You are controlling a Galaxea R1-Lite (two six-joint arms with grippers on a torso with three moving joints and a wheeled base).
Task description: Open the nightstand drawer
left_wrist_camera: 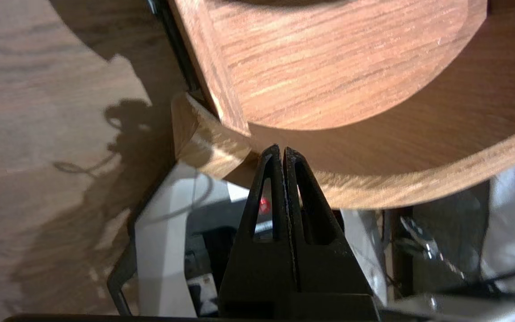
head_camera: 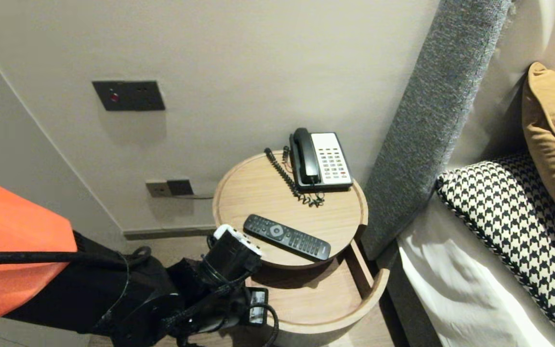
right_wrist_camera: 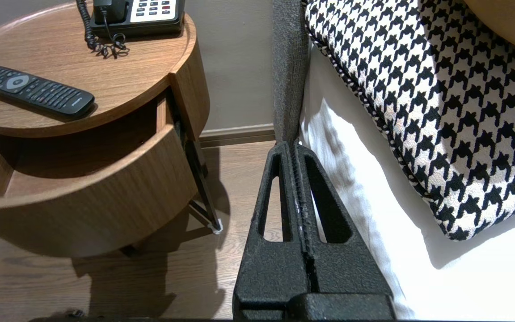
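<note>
Left gripper (left_wrist_camera: 283,153), fingers pressed together and empty, sits at the curved front of the open drawer (left_wrist_camera: 373,188) under the round table top (head_camera: 253,193); we cannot quite tell from the wrist view whether the tips touch the rim. Right gripper (right_wrist_camera: 294,147), likewise closed and empty, hangs idle beside the bed (right_wrist_camera: 365,214). We judge the drawer work goes best with the tips square on the front wall, away from its end corner.

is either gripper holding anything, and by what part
Nothing is held. The left gripper, jaws shut and empty, is by the front rim of the open drawer; the right gripper, also shut and empty, hangs beside the bed.
</note>
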